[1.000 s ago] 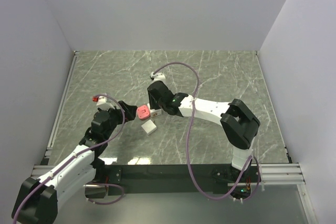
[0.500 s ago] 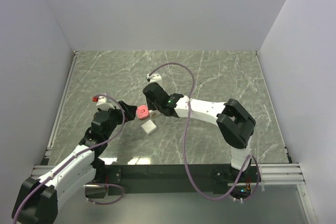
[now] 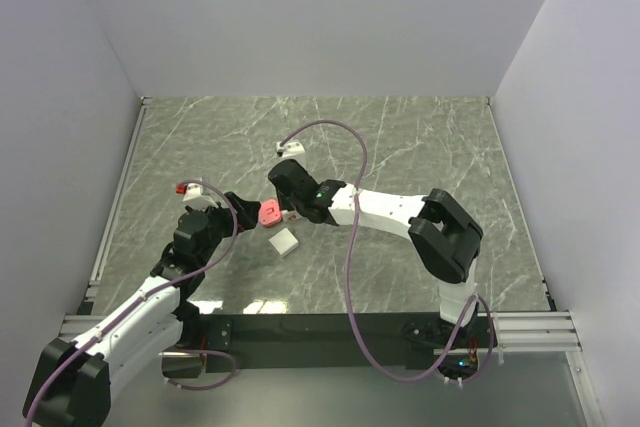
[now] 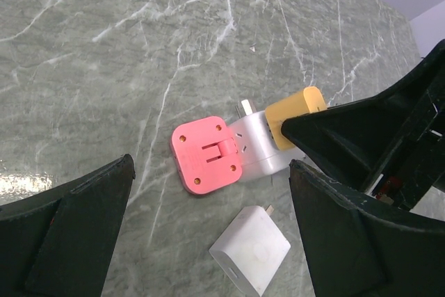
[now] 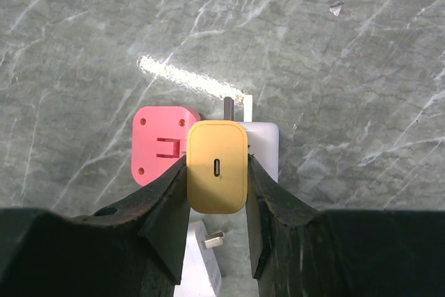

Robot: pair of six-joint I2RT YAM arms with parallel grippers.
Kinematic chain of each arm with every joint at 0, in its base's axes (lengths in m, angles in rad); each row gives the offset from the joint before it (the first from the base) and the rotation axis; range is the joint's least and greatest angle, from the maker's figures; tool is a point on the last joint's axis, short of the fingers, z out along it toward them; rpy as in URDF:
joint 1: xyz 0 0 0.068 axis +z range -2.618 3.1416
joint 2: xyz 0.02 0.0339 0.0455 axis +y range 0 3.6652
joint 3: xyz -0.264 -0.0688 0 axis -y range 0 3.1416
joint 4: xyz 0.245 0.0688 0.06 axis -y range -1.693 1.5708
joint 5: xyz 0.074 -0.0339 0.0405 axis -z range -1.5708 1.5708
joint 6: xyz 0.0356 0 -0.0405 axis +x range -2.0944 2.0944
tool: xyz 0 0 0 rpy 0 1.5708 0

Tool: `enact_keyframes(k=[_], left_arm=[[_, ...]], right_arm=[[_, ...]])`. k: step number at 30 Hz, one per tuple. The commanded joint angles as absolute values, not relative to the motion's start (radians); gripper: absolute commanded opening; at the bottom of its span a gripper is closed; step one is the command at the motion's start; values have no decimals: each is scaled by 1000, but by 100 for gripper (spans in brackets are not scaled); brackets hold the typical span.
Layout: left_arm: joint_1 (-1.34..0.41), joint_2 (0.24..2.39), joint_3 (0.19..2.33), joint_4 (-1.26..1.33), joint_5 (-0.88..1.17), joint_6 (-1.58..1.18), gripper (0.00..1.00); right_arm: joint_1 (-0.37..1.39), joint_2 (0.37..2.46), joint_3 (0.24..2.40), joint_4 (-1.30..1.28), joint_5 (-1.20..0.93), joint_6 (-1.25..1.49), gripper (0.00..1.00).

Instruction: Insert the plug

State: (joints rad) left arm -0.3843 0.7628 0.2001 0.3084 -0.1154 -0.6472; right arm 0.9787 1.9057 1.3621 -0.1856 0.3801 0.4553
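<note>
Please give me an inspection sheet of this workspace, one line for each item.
Surface: green marbled table, glossy.
Job's things: yellow plug against white adapter, which touches pink block; seating cannot be told.
Clutter: one white charger lying flat, apart from them.
Grippers: right gripper shut on yellow plug; left gripper open, facing pink block.
Cables: purple cable on each arm.
Surroundings: plain walls, metal rail at near edge.
</note>
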Motion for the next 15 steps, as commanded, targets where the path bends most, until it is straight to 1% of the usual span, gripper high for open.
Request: enact_keyframes(k=[1, 6, 15], left_arm=[[-377, 755, 190, 330, -101, -640, 99], [-376, 750, 189, 331, -98, -641, 100], [-371, 758, 189, 336, -91, -638, 99]], right_arm=[[988, 1993, 1335, -314, 348, 466, 0], [989, 2032, 1325, -318, 325, 480, 0], [997, 2077, 1353, -389, 357, 472, 0]])
